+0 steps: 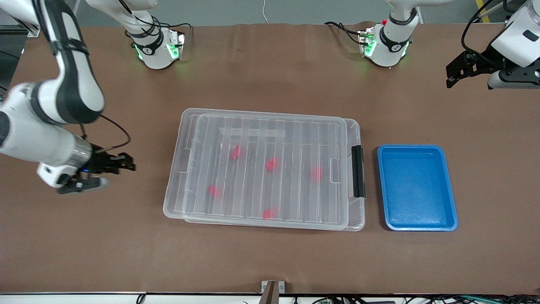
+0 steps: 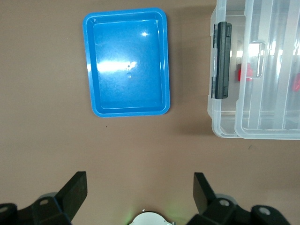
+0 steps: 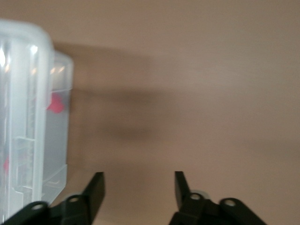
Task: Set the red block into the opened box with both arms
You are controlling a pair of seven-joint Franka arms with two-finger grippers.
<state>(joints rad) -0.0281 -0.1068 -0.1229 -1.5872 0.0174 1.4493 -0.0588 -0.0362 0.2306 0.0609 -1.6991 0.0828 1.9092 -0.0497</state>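
Covering the whole surface point(image 1: 270, 261) is plain brown paper, with no readable writing anywhere. At its middle sits the box point(image 1: 263, 169), clear plastic, its ribbed lid lying on top, black latch point(image 1: 357, 171) at the end toward the blue tray point(image 1: 417, 188). Five small red blocks point(image 1: 273, 164) show through the lid, inside the box. The right hand point(image 1: 99, 173) hovers beside the box, fingers spread, holding nothing. The left hand point(image 2: 140, 187) waits above the surface near the tray, spread wide.
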